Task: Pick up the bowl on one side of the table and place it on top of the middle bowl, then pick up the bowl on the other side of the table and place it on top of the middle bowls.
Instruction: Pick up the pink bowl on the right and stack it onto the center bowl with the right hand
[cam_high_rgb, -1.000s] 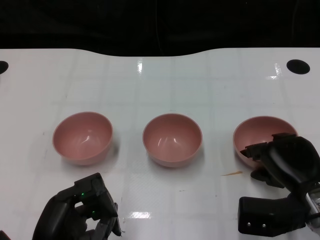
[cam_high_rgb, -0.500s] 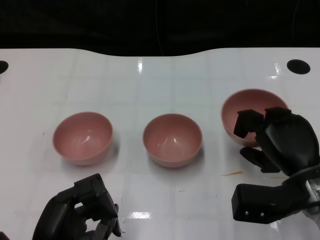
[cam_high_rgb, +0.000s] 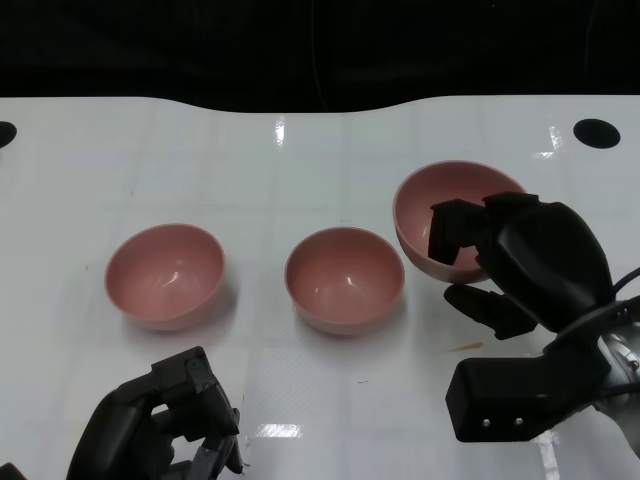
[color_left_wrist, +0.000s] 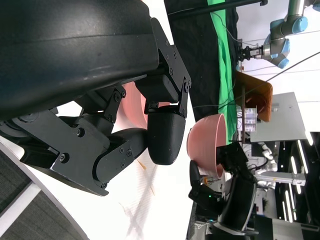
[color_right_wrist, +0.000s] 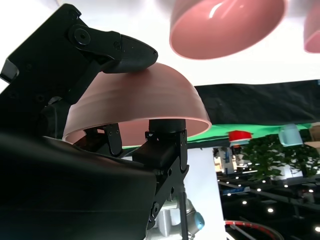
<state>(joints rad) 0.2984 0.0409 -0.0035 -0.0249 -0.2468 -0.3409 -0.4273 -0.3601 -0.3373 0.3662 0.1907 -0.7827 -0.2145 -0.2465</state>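
Three pink bowls show in the head view. The left bowl (cam_high_rgb: 165, 275) and the middle bowl (cam_high_rgb: 344, 278) rest on the white table (cam_high_rgb: 300, 160). My right hand (cam_high_rgb: 520, 255) grips the third bowl (cam_high_rgb: 430, 225) by its rim and holds it lifted and tilted, just right of the middle bowl. The right wrist view shows this bowl (color_right_wrist: 137, 107) pinched between fingers, with the middle bowl (color_right_wrist: 225, 25) beyond. My left hand (cam_high_rgb: 160, 420) stays low at the table's near edge, fingers curled in, holding nothing. The left wrist view catches the lifted bowl (color_left_wrist: 205, 145) too.
A black round hole (cam_high_rgb: 596, 132) lies at the table's far right, another (cam_high_rgb: 5, 132) at the far left. A small orange scrap (cam_high_rgb: 465, 347) lies on the table below the lifted bowl. A dark backdrop runs behind the far edge.
My right hand has lifted the right bowl off the table and carried it up and left toward the middle bowl. The left hand has barely moved.
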